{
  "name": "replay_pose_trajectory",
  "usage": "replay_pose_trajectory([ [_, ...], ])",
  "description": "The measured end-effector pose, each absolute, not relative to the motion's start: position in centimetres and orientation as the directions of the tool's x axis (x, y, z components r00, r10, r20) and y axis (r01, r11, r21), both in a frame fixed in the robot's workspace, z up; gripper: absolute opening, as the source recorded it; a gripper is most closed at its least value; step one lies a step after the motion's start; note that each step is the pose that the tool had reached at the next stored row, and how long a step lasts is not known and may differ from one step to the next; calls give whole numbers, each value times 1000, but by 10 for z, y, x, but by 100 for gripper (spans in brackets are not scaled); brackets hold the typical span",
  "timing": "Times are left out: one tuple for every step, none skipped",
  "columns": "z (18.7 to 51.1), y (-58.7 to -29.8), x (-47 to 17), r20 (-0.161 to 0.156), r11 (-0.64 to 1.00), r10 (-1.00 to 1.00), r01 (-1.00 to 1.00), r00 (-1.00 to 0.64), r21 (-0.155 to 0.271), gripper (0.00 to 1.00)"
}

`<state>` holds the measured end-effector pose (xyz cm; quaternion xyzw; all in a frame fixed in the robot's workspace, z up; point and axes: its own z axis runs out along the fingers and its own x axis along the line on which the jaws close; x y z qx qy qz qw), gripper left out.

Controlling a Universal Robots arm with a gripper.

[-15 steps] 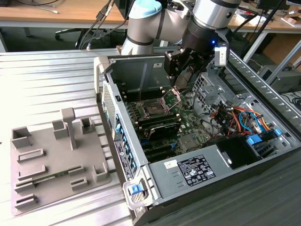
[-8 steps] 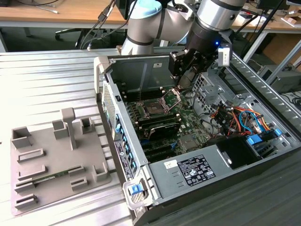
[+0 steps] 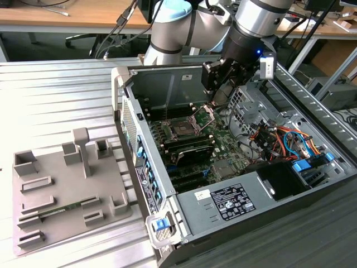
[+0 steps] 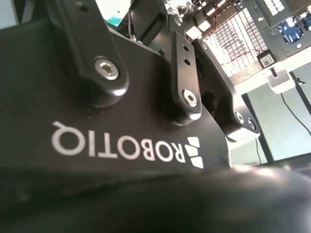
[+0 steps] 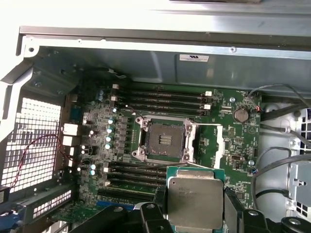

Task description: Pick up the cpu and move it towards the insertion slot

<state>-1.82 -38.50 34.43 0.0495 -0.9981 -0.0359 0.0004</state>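
Note:
In the first wrist view the cpu (image 5: 195, 201), a thin square chip with a pale silvery top and a green rim, sits between my gripper's (image 5: 194, 209) two black fingers (image 5: 154, 213), shut on its opposite edges. It hangs above the green motherboard, a short way off the insertion slot (image 5: 162, 141). The slot is a square socket with a dark centre and a silver frame, and its metal retaining plate (image 5: 214, 141) is swung open beside it. In the exterior view my gripper (image 3: 219, 94) is inside the open computer case, above and to that view's right of the insertion slot (image 3: 182, 129).
Long black memory slots (image 5: 160, 99) flank the socket on two sides. Cables (image 3: 281, 139) and a drive cage fill the case to the exterior view's right, with a power supply (image 3: 234, 202) near the front. A grey fixture plate (image 3: 70, 192) with blocks lies outside the case.

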Motion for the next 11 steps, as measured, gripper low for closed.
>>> replay_pose_trajectory([
  [344,-385,-17,-3,993,-99,-99,-995,72,55],
  [344,-385,-17,-3,993,-99,-99,-995,72,55],
  [344,-385,-15,-3,993,-99,-99,-995,72,55],
  [344,-385,-14,-3,993,-99,-99,-995,72,55],
  [343,-385,-14,-3,993,-99,-99,-995,72,55],
  [343,-385,-13,-3,993,-99,-99,-995,72,55],
  [343,-385,-12,-3,993,-99,-99,-995,72,55],
  [343,-385,-11,-3,993,-99,-99,-995,72,55],
  [343,-385,-10,-3,993,-99,-99,-995,72,55],
  [343,-385,-9,-3,993,-99,-99,-995,72,55],
  [342,-385,-8,-3,993,-99,-99,-995,72,55],
])
